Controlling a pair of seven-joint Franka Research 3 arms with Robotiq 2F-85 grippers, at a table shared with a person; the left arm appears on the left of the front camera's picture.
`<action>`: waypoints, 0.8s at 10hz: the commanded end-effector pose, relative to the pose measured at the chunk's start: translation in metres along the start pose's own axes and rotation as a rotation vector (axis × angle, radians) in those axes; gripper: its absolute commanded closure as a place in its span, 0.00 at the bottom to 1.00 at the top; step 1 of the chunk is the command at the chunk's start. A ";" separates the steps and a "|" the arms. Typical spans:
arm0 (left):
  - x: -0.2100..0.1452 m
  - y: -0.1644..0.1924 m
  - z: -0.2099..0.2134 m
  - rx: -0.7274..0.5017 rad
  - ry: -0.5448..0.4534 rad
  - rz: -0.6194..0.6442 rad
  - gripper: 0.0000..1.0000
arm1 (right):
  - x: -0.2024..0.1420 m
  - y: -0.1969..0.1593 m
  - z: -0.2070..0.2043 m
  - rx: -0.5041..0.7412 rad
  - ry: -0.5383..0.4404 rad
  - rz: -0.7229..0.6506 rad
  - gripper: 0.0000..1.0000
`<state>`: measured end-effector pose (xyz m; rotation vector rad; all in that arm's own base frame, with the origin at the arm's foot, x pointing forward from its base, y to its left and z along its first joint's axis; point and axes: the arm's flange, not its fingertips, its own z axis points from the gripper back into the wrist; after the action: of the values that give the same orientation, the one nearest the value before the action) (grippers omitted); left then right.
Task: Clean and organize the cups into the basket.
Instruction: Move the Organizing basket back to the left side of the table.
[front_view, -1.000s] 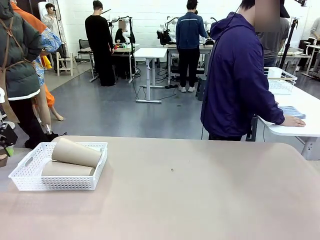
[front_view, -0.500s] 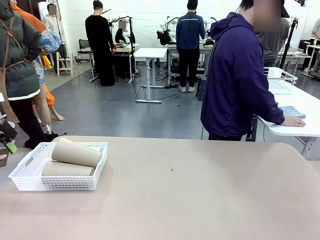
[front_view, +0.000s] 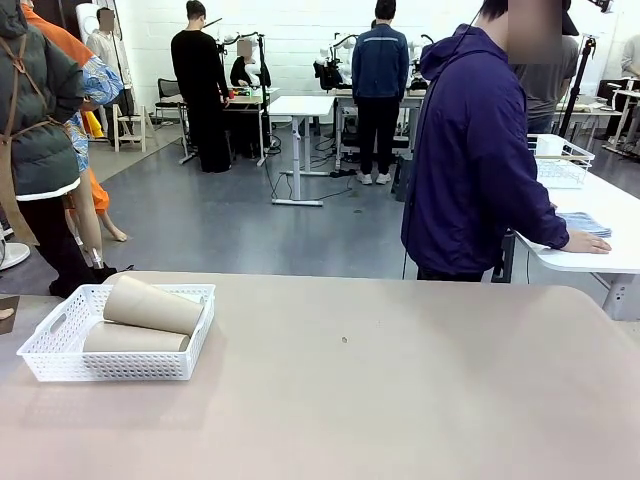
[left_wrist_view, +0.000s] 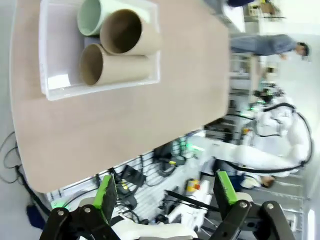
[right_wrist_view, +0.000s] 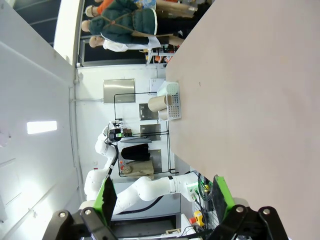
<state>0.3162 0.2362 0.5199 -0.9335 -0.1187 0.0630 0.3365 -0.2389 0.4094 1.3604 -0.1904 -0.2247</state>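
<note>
The white lattice basket (front_view: 60, 330) stands on the tan table at the back left. Two tan-brown cups (front_view: 152, 304) lie on their sides in it, one resting on top of the other (front_view: 135, 340). From above, the left wrist view shows the basket (left_wrist_view: 55, 82) holding a mint green cup (left_wrist_view: 92, 15) beside two tan cups (left_wrist_view: 127, 32), mouths toward the camera. My left gripper (left_wrist_view: 165, 192) hangs open and empty, well off the table's edge. My right gripper (right_wrist_view: 164, 195) is also open and empty, far from the basket (right_wrist_view: 172, 100).
A person in a purple jacket (front_view: 470, 160) stands past the table's far right edge, hand on a blue cloth (front_view: 585, 222) on a side table. A wire-rimmed white basket (front_view: 560, 160) sits on that side table. Other people stand farther back.
My left gripper, seen at the front view's left edge a second ago, has drawn back out of that picture. The basket and cups have not moved.
</note>
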 end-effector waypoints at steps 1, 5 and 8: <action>0.032 0.049 0.027 -0.174 0.015 0.050 0.00 | -0.002 0.002 -0.003 0.001 0.003 0.005 0.00; 0.025 0.093 0.061 -0.269 -0.069 0.024 0.00 | -0.002 0.002 -0.003 0.001 0.003 0.005 0.00; 0.021 0.086 0.057 -0.254 -0.092 0.017 0.00 | -0.002 0.002 -0.003 0.001 0.003 0.005 0.00</action>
<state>0.3280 0.3421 0.4819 -1.1896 -0.1852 0.1186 0.3366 -0.2387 0.4095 1.3604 -0.1902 -0.2239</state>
